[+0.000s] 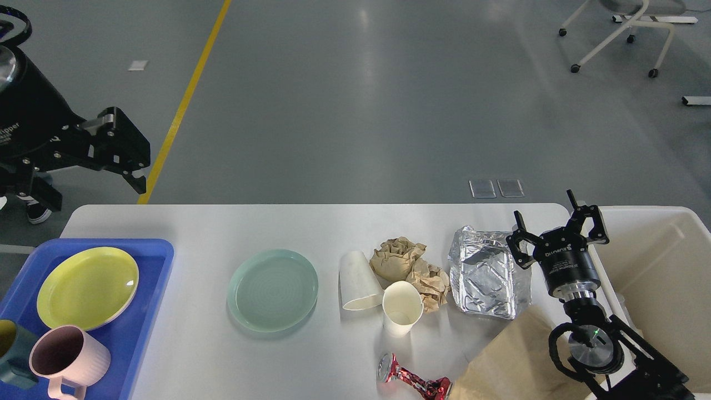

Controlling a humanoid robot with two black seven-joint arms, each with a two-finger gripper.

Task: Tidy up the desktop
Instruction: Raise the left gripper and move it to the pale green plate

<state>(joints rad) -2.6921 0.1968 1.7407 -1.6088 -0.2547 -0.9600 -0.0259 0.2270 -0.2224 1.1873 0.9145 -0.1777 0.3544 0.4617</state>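
The white desktop [194, 228] carries a mint-green plate [273, 290], a paper cup on its side [358, 280], an upright paper cup [401, 308], crumpled brown paper [408, 264], a foil tray [486, 275], a crushed red can [414, 380] and a brown paper bag [516, 361]. My right gripper [549, 214] stands open just right of the foil tray, holding nothing. High at the far left, my left gripper [91, 191] hangs open and empty beyond the table's back left corner.
A blue tray [153, 300] at the front left holds a yellow plate [88, 286], a pink mug [66, 355] and a dark teal mug [11, 355]. A cream bin [655, 261] stands at the table's right end. A wheeled chair [616, 33] stands far back.
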